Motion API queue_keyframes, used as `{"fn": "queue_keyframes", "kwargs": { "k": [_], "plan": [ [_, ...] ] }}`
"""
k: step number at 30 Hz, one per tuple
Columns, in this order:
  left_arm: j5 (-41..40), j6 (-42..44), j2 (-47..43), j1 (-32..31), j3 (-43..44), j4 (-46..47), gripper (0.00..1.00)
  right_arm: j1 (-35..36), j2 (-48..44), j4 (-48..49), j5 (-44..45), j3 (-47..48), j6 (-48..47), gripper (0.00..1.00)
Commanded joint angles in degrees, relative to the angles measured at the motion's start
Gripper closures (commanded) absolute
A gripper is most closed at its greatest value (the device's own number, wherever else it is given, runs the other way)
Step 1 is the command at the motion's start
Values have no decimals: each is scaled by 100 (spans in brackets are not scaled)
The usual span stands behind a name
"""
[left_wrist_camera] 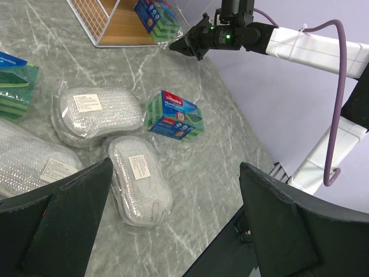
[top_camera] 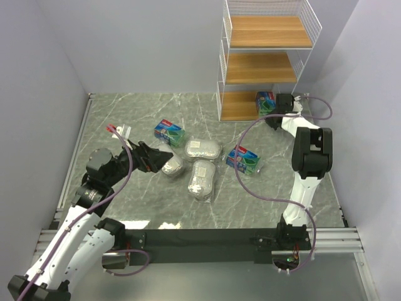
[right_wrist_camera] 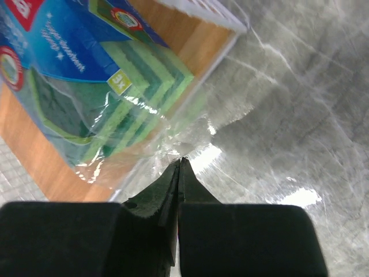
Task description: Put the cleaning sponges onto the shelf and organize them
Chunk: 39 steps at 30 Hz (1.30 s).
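The white wire shelf [top_camera: 266,50] stands at the far right. One green sponge pack [top_camera: 265,101] lies at the right end of its lowest wooden tier [right_wrist_camera: 34,161]. My right gripper [right_wrist_camera: 180,161] is shut, its tips pinching the clear wrap edge of that pack [right_wrist_camera: 86,86]. Two green packs [top_camera: 170,132] [top_camera: 244,159] and three silvery oval packs [top_camera: 203,150] [top_camera: 202,178] [top_camera: 171,167] lie on the table. My left gripper [top_camera: 160,157] is open and empty, hovering over the leftmost silvery pack [left_wrist_camera: 29,167].
The marble table [top_camera: 125,119] is walled at left, back and right. The shelf's upper two tiers [top_camera: 269,31] hold nothing. The right arm [left_wrist_camera: 311,46] stretches along the right wall. A black rail [top_camera: 200,239] runs along the near edge.
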Motion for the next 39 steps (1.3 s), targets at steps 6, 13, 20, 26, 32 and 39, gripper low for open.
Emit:
{"fn": "queue_keyframes", "kwargs": {
  "k": [6, 13, 20, 26, 32, 39],
  "plan": [
    [105, 32, 22, -17, 14, 150, 2, -130, 46, 525, 134, 265, 268, 100],
    [79, 49, 40, -17, 40, 115, 2, -165, 91, 428, -95, 362, 198, 100],
    [79, 41, -30, -17, 23, 159, 1, -156, -1130, 771, -332, -885, -74, 85],
    [140, 32, -13, -17, 40, 194, 1, -104, -2712, 834, -394, -2511, -338, 29],
    [97, 6, -118, -25, 23, 115, 0, -42, -3662, 228, -516, -3435, -566, 17],
    [79, -83, -65, -25, -30, 97, 1, 81, -4697, 648, -1183, -4849, -540, 16]
  ]
}}
